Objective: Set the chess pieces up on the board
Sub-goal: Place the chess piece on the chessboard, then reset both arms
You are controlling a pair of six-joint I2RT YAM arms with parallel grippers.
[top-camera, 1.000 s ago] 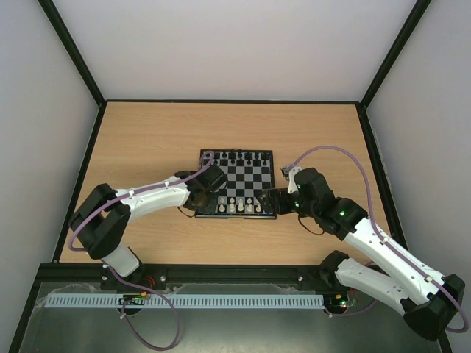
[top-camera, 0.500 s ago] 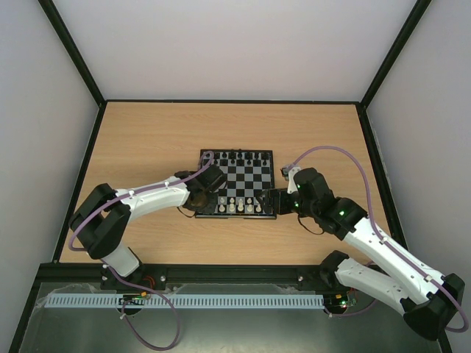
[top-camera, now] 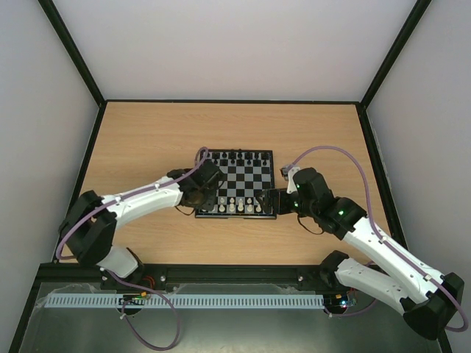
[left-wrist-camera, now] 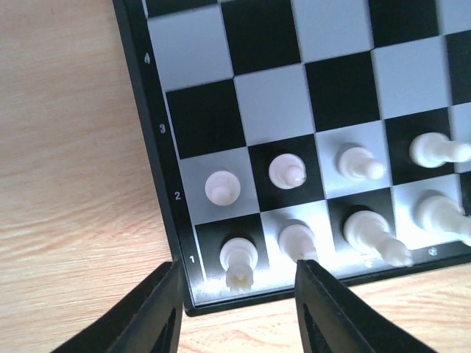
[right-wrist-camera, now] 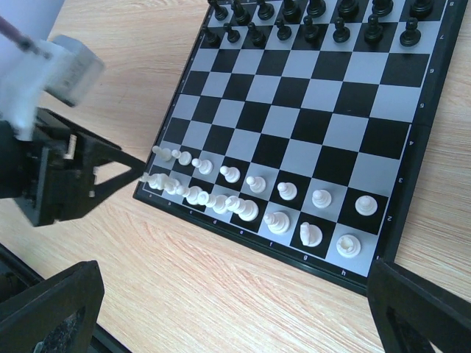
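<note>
Two rows of white pieces line the near edge of the board. My left gripper straddles the corner rook, spread and empty; the right gripper is spread too. A crooked retreat could topple the rook.

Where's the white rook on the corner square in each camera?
Top external: not visible; the left gripper covers that corner.
Left wrist: white rook at bottom centre.
Right wrist: leftmost back-row piece, left of centre.
Shared landmark: the board corner beside it.

The board runs off the left wrist view's edges.
</note>
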